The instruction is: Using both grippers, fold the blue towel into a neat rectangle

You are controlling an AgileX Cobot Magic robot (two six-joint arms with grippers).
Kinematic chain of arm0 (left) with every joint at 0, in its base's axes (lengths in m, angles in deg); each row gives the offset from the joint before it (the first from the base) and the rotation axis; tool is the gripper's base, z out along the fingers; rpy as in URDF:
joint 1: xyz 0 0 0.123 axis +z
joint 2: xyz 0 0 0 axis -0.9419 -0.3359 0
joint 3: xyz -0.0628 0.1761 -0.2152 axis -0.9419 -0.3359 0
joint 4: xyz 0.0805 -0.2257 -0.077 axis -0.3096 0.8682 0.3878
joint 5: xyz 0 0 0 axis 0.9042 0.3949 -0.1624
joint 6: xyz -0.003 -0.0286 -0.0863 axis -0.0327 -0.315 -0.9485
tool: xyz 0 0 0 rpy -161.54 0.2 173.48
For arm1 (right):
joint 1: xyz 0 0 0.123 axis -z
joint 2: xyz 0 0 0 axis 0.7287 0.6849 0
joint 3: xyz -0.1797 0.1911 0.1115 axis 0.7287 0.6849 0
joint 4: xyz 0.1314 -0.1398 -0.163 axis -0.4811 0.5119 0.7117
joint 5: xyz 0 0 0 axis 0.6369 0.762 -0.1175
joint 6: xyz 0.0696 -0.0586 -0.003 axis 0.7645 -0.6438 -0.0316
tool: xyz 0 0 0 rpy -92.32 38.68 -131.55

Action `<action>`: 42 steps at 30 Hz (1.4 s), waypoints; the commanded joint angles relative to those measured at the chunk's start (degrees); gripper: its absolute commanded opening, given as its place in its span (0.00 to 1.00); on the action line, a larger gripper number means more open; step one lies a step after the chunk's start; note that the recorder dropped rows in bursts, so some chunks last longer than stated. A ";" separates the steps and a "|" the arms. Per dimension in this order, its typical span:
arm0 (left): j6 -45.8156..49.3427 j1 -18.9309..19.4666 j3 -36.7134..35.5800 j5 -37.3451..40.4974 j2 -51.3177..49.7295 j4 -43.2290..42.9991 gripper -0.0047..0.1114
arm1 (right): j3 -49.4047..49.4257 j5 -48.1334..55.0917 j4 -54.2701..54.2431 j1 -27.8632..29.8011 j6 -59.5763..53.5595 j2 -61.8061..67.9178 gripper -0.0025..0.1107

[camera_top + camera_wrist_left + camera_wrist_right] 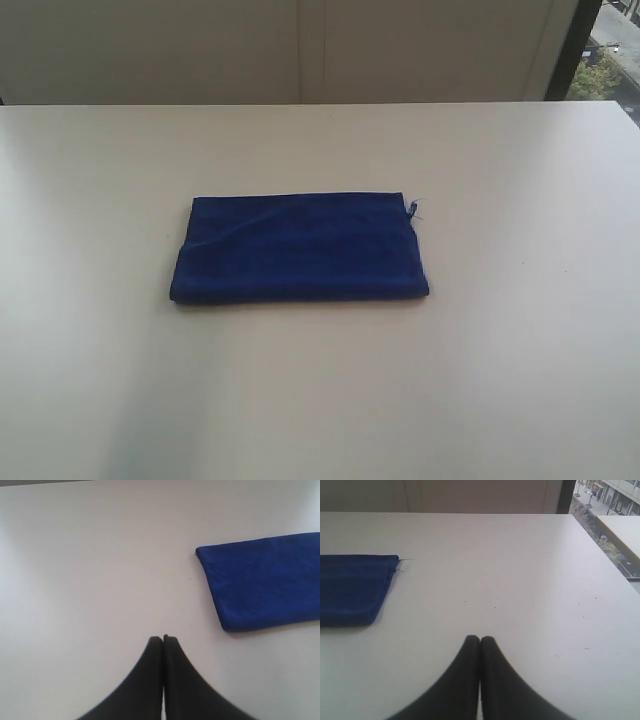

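Note:
The blue towel (pixel 300 248) lies flat on the white table (pixel 500 380) as a folded rectangle, with loose threads at its far right corner. Neither arm shows in the exterior view. In the left wrist view my left gripper (pixel 163 639) is shut with nothing in it, over bare table, and the blue towel (pixel 265 580) lies well apart from it. My right gripper (pixel 480 639) is also shut and empty above bare table, with one end of the blue towel (pixel 352 587) off to its side.
A pale wall (pixel 300 50) stands behind the table's far edge. A window (pixel 605 55) with a street view lies at the far right. The table's right edge (pixel 600 545) shows in the right wrist view.

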 commanded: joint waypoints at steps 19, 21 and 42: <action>-0.21 3.81 -16.11 1.95 21.07 -0.63 0.04 | 0.35 -0.83 0.04 -0.13 -0.55 -0.30 0.02; -0.21 5.28 -19.43 1.95 24.50 -0.75 0.04 | 0.35 -0.83 0.04 -0.13 -0.55 -0.30 0.02; -0.18 6.19 -33.40 -5.30 33.62 -1.69 0.04 | 0.35 -0.83 0.04 -0.13 -0.55 -0.30 0.02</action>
